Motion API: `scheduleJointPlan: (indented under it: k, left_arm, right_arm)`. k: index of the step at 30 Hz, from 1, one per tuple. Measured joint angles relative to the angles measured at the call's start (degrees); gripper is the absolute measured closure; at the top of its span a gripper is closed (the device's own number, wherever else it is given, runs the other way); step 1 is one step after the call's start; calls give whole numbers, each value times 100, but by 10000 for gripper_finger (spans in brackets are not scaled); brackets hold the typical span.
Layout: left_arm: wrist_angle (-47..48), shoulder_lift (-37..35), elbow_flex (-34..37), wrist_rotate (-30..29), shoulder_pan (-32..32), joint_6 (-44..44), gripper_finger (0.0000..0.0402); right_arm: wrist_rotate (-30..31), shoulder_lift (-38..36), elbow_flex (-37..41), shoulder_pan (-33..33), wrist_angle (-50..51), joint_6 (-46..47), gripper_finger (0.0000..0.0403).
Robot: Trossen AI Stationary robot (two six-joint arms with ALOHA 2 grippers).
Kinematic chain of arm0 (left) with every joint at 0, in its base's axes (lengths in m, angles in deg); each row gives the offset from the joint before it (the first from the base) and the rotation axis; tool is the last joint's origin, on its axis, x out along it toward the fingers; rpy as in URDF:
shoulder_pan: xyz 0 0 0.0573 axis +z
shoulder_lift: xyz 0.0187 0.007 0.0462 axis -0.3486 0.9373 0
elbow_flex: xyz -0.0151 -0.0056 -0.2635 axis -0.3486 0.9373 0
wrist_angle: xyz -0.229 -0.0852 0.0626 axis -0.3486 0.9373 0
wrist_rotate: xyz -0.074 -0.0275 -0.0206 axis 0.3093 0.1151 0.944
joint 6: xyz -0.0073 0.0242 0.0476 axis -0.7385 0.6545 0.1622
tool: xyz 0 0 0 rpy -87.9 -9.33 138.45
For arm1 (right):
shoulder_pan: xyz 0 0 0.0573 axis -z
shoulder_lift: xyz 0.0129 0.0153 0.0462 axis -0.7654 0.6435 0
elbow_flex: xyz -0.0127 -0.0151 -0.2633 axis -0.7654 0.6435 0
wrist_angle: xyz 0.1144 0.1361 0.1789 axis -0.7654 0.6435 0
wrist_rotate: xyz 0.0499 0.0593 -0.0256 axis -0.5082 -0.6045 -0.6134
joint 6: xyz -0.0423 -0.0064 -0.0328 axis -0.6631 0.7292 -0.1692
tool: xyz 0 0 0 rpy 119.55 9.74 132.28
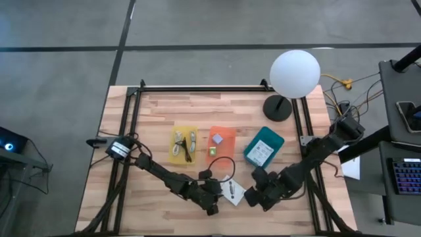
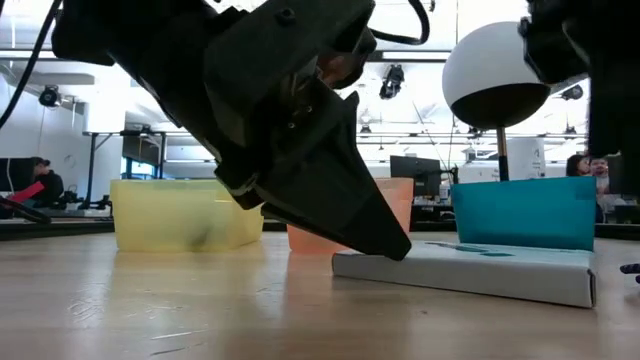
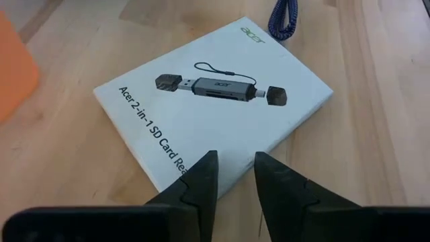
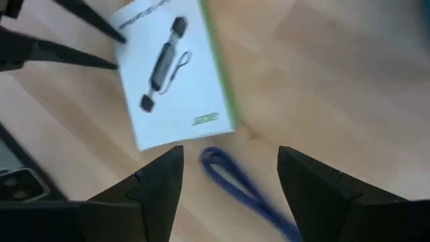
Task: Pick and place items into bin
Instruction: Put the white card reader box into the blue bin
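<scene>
A white Acer card-reader box (image 3: 215, 101) lies flat on the wooden table, also seen in the high view (image 1: 233, 191) and low view (image 2: 470, 272). My left gripper (image 3: 235, 165) slants down at the box's edge, its fingers a narrow gap apart. My right gripper (image 4: 230, 153) hovers half open on the box's other side (image 1: 253, 197), with a blue braided cord (image 4: 228, 176) on the table between its fingers, untouched. The box (image 4: 178, 74) lies just beyond that cord. A black cord loop (image 1: 223, 164) on my left arm hangs above the table. My left gripper comes slanting down from the table's left side, and its fingertips (image 2: 395, 245) meet the top of the box at its edge (image 3: 201, 176). The two fingers lie side by side over that edge, not around it. The box stays flat on the table.
Three bins stand in a row behind: yellow (image 1: 173, 145) holding small items, orange (image 1: 223, 130) with tiny cubes, teal (image 1: 276, 139) with a printed card. A white globe lamp (image 1: 295, 74) stands at the far right. Black frame rails run along the table's sides.
</scene>
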Motion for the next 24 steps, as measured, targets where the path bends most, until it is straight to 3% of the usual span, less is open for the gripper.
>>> scheduleJointPlan:
  k: [12,24]
  left_arm:
    - [-93,95,78,29,-244,-267,318]
    - [-209,96,108,-55,-234,-308,318]
  right_arm:
    - [-37,708,220,24,-1009,80,177]
    - [-251,893,186,210,-1847,-413,177]
